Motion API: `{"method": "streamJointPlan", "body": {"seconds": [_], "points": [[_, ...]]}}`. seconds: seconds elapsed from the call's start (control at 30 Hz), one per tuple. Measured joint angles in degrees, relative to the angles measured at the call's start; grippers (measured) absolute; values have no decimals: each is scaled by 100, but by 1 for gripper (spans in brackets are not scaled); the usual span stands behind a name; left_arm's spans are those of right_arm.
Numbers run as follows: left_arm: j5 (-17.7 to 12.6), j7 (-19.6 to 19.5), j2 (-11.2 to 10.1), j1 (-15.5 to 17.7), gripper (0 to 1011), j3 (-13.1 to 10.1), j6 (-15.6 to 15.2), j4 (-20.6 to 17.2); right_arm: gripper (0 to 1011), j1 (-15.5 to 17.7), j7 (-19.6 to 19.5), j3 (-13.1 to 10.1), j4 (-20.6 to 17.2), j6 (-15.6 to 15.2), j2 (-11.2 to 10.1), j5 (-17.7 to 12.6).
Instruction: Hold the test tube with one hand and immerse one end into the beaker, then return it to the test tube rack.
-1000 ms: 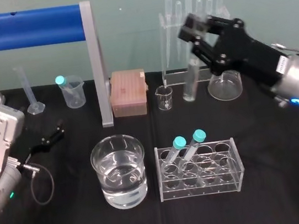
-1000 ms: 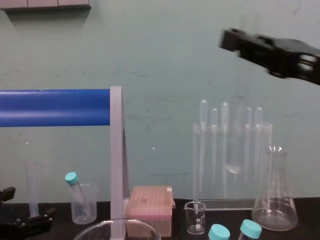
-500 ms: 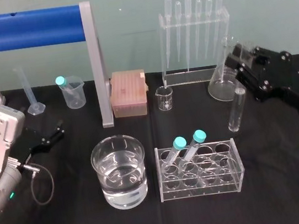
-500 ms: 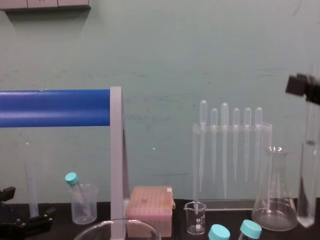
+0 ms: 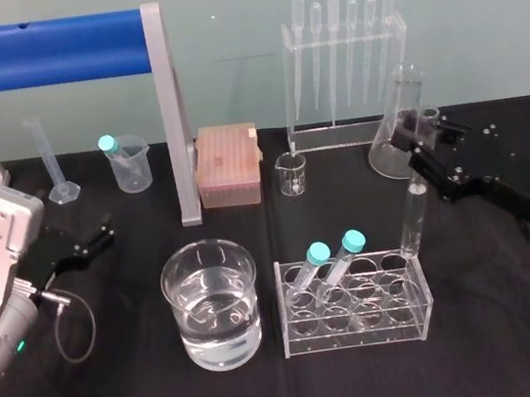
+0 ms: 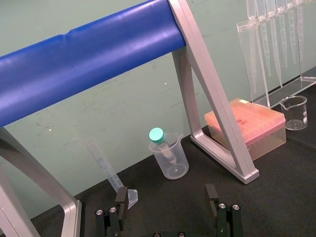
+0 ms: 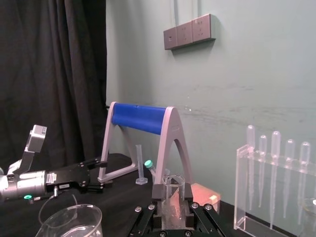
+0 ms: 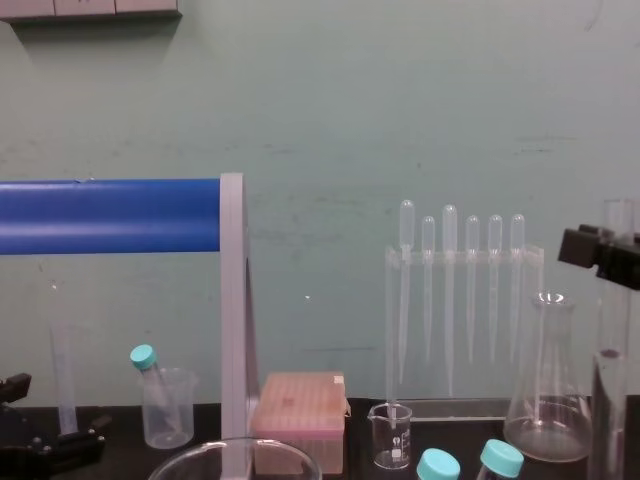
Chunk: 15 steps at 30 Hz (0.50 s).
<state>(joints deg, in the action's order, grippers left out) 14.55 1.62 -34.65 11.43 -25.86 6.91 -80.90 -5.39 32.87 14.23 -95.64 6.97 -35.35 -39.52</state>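
**Black desk (image 5: 522, 340), test tube (image 5: 414, 222) poised at the test tube rack (image 5: 363, 335)**

Dark work surface under a pale green wall (image 5: 221, 27). At the rack's far right corner: the test tube, clamped near its rim by the right tool (image 5: 426, 168) and hanging almost upright. Gripped high, presumably to leave the lower length free for dipping or for sliding down a hole. Lower end level with the rack's top plate; impossible to tell whether already inside a hole. Kept vertical, likely so as to drop straight, clear of the two teal-capped tubes (image 5: 333, 260) leaning in the rack's left half. Just left of the rack: the beaker (image 5: 218, 343), part-filled with clear liquid, well apart from the tube. Judging by that, return step in hand rather than the dip. Far left of the rack, beyond the beaker: left tool (image 6: 166, 197), fingers spread, holding nothing, parked low over the desk.
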Motion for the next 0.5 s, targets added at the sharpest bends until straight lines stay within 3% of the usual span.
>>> {"method": "streamJointPlan", "body": {"seconds": [0.5], "points": [[0,0,0,0,1000,0,0,0,243,-254,137,256,303,-153,121,41]]}}
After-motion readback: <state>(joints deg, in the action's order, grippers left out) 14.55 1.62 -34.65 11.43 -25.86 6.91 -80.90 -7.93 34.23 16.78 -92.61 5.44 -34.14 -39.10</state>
